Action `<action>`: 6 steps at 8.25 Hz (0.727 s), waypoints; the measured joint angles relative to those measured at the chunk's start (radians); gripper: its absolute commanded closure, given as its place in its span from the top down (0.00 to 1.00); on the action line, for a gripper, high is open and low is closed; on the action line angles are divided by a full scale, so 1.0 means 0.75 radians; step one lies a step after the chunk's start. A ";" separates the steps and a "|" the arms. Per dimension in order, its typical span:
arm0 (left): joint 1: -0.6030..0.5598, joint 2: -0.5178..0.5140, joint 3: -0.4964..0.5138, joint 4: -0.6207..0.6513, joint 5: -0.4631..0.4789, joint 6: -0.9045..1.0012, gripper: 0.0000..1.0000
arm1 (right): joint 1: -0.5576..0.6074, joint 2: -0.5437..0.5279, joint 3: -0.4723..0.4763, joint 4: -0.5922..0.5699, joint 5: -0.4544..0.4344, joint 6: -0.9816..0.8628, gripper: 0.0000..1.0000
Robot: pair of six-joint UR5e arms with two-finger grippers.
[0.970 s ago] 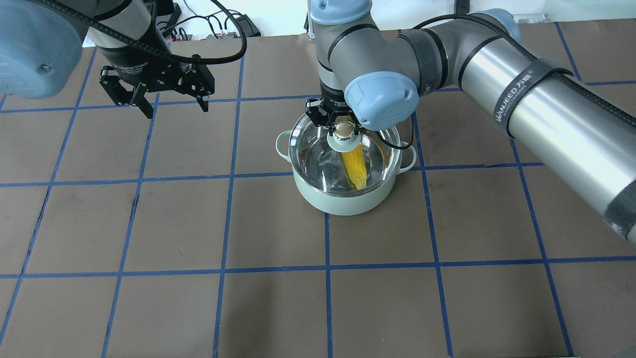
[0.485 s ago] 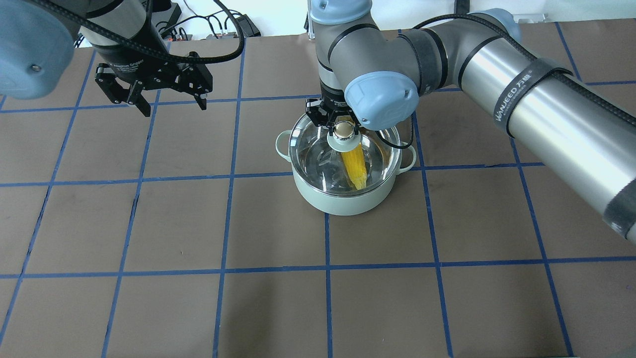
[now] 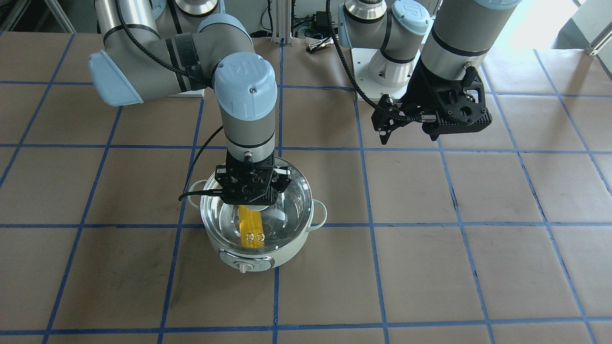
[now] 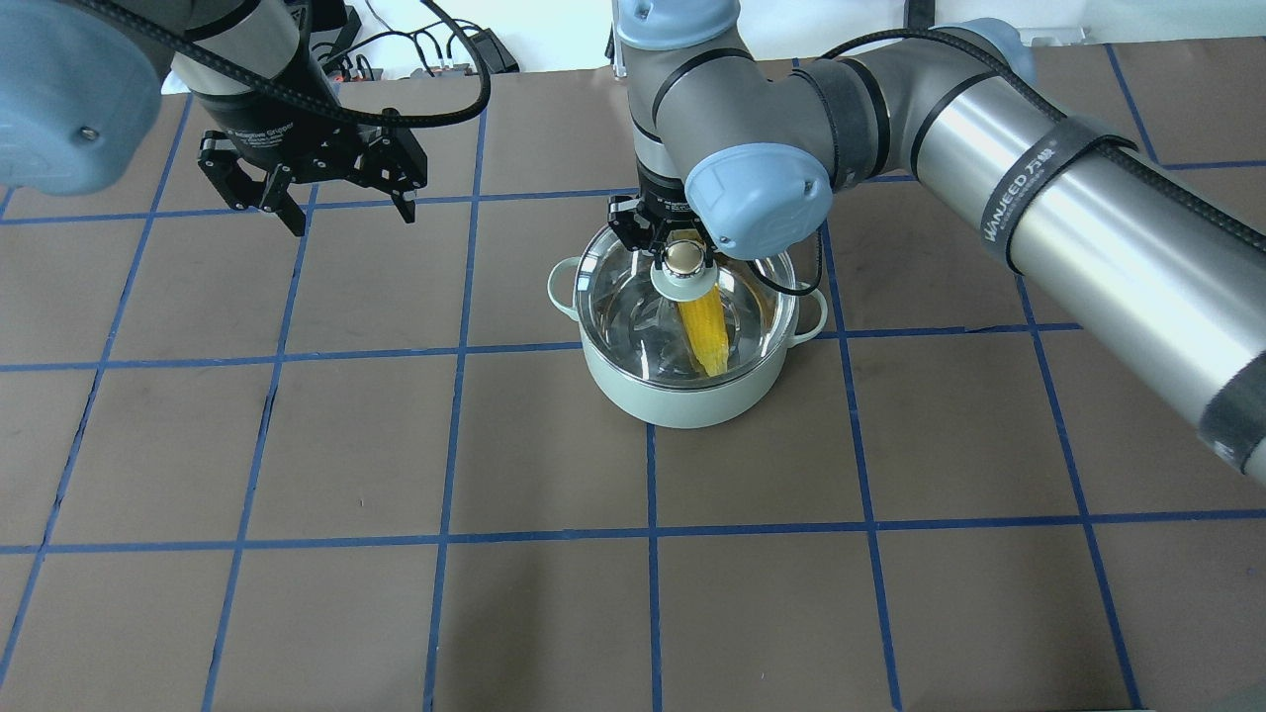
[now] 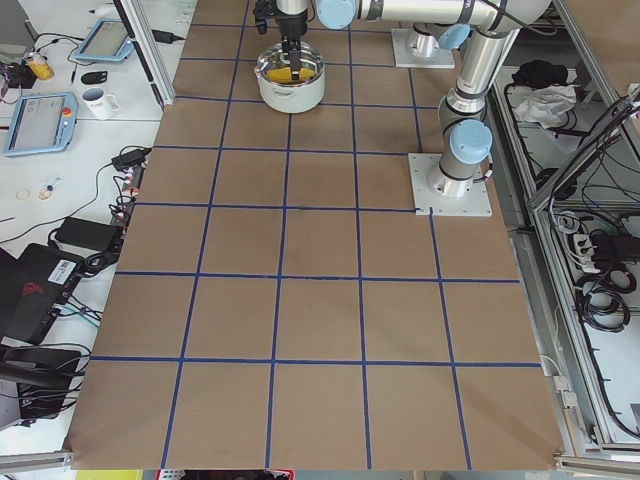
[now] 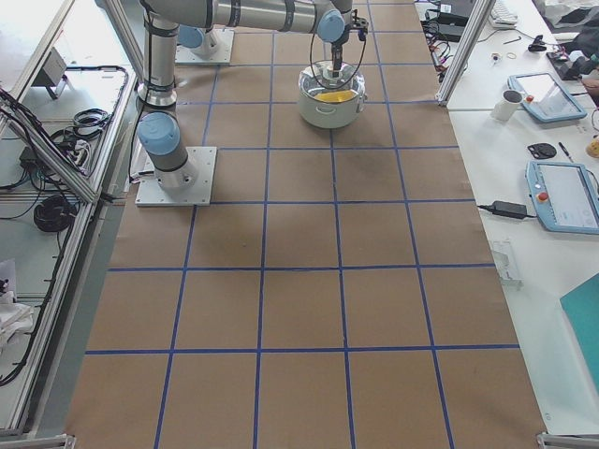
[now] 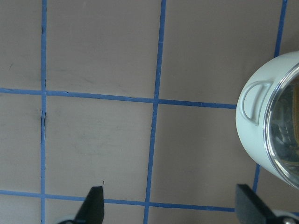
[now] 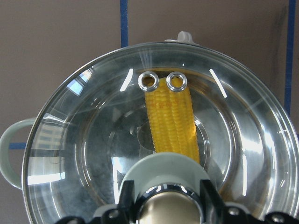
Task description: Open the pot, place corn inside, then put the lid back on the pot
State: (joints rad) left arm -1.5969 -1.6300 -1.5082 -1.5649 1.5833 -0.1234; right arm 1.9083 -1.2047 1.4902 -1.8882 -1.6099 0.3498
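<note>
Inside, corn (image 8: pixel 170 123) long axis toward control knob (image 8: pixel 184 36)

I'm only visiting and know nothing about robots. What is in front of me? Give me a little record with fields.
pot: pale green, standing on the table
corn: lying inside the pot, seen through the glass
lid: clear dome, resting on the pot
right gripper: closed on the lid's knob
left gripper: open, empty, above the table, apart from the pot
</note>
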 measured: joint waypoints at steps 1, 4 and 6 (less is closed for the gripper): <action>0.000 -0.004 -0.001 0.002 0.000 -0.003 1.00 | 0.000 0.000 0.002 -0.002 -0.002 0.001 0.64; 0.000 -0.009 0.000 0.007 0.000 -0.002 1.00 | 0.000 -0.002 0.007 -0.009 -0.036 0.002 1.00; 0.000 -0.011 -0.003 0.007 -0.002 -0.002 1.00 | 0.000 -0.015 0.007 -0.025 -0.054 0.002 1.00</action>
State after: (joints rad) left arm -1.5968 -1.6380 -1.5101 -1.5593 1.5821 -0.1248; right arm 1.9082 -1.2157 1.4956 -1.9071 -1.6506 0.3516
